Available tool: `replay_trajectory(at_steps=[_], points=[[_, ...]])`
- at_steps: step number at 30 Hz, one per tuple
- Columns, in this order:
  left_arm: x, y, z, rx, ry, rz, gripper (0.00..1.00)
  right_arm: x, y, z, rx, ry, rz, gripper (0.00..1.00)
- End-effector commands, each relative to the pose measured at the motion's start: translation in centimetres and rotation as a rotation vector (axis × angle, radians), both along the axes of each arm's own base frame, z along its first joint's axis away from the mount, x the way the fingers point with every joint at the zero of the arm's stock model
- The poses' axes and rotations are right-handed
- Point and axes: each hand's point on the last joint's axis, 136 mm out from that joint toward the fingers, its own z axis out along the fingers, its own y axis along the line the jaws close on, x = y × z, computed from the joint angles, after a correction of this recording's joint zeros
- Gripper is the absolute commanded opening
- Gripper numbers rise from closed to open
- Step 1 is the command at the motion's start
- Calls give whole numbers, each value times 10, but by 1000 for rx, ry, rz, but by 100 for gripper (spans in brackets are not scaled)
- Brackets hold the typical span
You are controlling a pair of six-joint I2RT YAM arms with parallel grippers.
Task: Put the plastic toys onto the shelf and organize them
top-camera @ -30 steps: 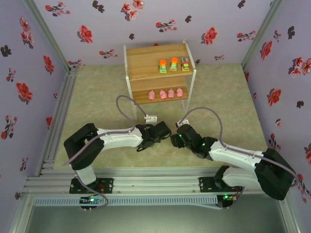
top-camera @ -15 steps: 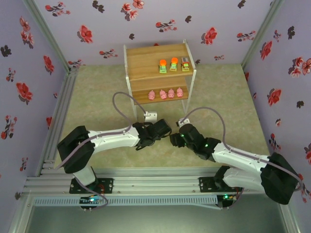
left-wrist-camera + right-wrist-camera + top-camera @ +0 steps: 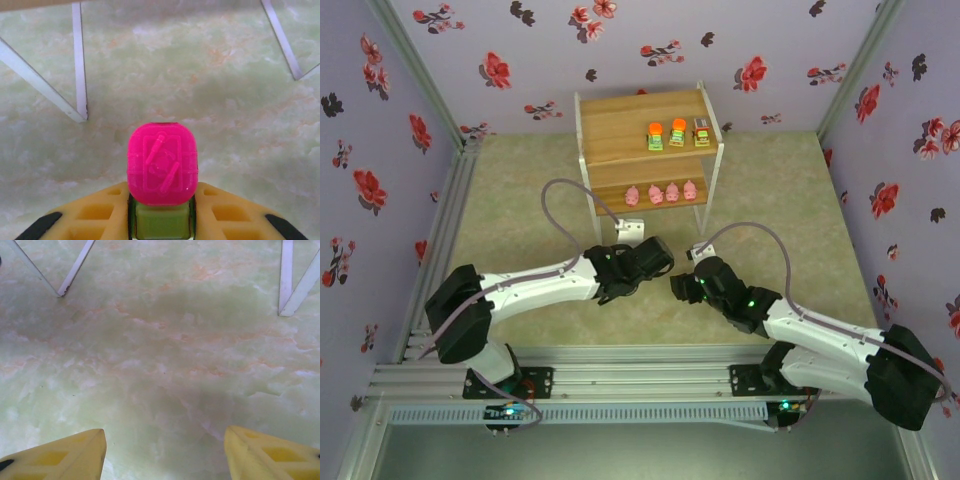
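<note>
A blocky yellow-green toy with a magenta top (image 3: 162, 170) sits between my left gripper's yellow fingers (image 3: 85, 225), held above the mottled green floor. My left gripper (image 3: 662, 258) hovers just in front of the shelf (image 3: 620, 125), shut on that toy. Three blocky toys (image 3: 677, 134), two topped orange and one grey-brown, stand on the shelf's top board. Several pink pig figures (image 3: 661, 193) line the lower board. My right gripper (image 3: 674, 288) is low over the floor beside the left one, open, nothing between its fingers (image 3: 60, 455).
White shelf legs (image 3: 77, 60) rise from the floor ahead of the left wrist camera, and others (image 3: 287, 280) ahead of the right. Flowered walls enclose the floor on three sides. A metal rail (image 3: 445, 235) runs along the left edge.
My left arm has risen, carrying the magenta-topped toy nearer the shelf. The right gripper has shifted only slightly.
</note>
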Motion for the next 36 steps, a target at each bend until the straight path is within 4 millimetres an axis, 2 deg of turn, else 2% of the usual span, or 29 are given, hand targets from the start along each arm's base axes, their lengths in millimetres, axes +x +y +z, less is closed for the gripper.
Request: replay_trajectory(at_steps=[1,20,36], points=[[3,0,34,4,-70,-10,28,1,-1,1,13,-10,-5,65],[19,-11,111,5,-215,-49,28,0,-2,2,14,-10,-6,65],[27,-18,153,-4,-287,-70,29,0,-2,3,14,-12,-9,65]])
